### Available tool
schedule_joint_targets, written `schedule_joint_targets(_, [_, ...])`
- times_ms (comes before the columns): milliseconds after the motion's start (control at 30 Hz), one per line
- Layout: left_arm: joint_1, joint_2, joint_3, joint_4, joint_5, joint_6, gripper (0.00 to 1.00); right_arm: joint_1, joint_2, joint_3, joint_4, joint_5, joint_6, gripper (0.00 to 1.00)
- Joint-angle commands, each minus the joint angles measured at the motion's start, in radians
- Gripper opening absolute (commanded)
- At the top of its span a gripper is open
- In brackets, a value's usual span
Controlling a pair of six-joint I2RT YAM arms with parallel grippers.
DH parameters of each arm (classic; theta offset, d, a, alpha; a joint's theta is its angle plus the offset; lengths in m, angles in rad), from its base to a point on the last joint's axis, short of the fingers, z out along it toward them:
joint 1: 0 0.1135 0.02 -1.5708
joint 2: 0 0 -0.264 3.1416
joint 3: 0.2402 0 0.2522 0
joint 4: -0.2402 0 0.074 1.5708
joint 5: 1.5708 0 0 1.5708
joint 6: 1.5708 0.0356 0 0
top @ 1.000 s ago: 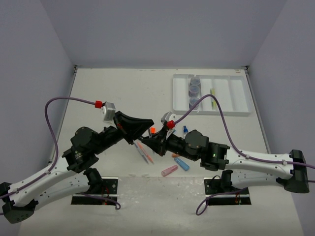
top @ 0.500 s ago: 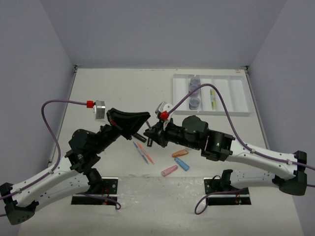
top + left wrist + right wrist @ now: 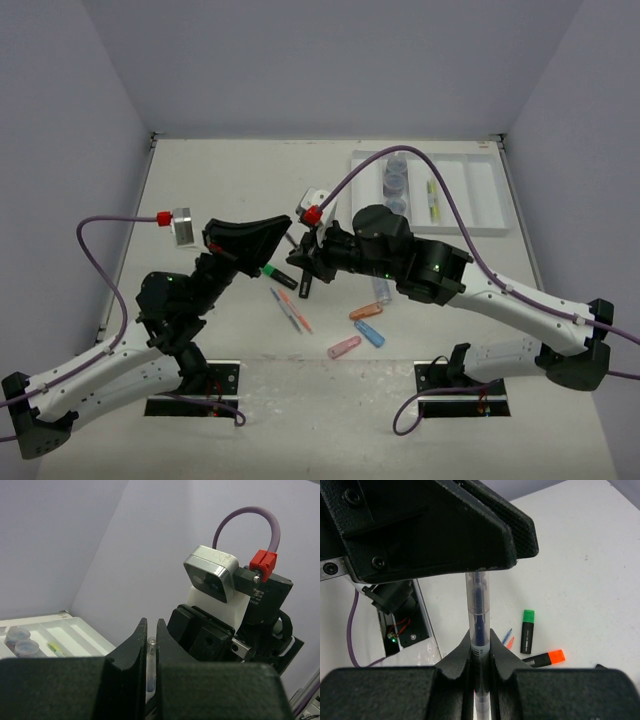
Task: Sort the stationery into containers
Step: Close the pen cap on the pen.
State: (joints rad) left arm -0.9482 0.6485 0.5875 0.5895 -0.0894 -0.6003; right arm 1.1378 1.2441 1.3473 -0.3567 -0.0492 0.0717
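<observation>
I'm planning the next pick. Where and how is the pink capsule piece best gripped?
Likely across its middle, from straight above. The pink capsule piece lies flat and slanted on the table, its ends rounded, with free space on both long sides, so the grip should close across its narrow width.

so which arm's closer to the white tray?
Right. The right arm's wrist is at the tray's near-left corner; the left arm is well off to its left.

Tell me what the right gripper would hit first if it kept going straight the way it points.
The left gripper, most likely: it sits right ahead, clamped on the far end of the same clear pen that the right gripper holds.
</observation>
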Motion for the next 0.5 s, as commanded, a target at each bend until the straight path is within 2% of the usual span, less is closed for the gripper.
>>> schedule_joint_targets(0, [-0.046,0.010,0.049,-0.503,0.002,0.002,0.09,-0.092,-0.051,-0.017,0.413,0.192,0.062,0.00])
schedule_joint_targets(33, [-0.046,0.011,0.081,-0.607,-0.056,0.013,0.17,-0.104,-0.064,-0.074,0.404,0.204,0.092,0.00])
schedule_joint_targets(67, [-0.046,0.012,0.119,-0.683,-0.116,0.017,0.31,-0.119,-0.074,-0.121,0.393,0.209,0.118,0.00])
schedule_joint_targets(133, [-0.046,0.018,0.259,-0.848,-0.362,0.006,0.86,-0.180,-0.098,-0.233,0.346,0.193,0.184,0.00])
schedule_joint_targets(167, [-0.046,0.024,0.323,-0.931,-0.484,-0.015,0.98,-0.212,-0.104,-0.274,0.312,0.197,0.211,0.00])
schedule_joint_targets(233, [-0.046,0.040,0.424,-1.059,-0.654,-0.050,1.00,-0.300,-0.116,-0.358,0.252,0.202,0.251,0.00])
schedule_joint_targets(333, [-0.046,0.031,0.496,-1.208,-0.768,-0.052,1.00,-0.456,-0.089,-0.371,0.132,0.173,0.288,0.00])
schedule_joint_targets(400, [-0.046,-0.002,0.483,-1.223,-0.770,0.002,1.00,-0.557,-0.007,-0.321,-0.003,0.170,0.271,0.00])
schedule_joint_targets(433, [-0.046,-0.017,0.482,-1.223,-0.756,0.003,1.00,-0.599,-0.003,-0.287,-0.008,0.171,0.260,0.00])
schedule_joint_targets(467, [-0.046,-0.040,0.458,-1.233,-0.722,0.033,1.00,-0.676,0.084,-0.205,-0.106,0.190,0.237,0.00])
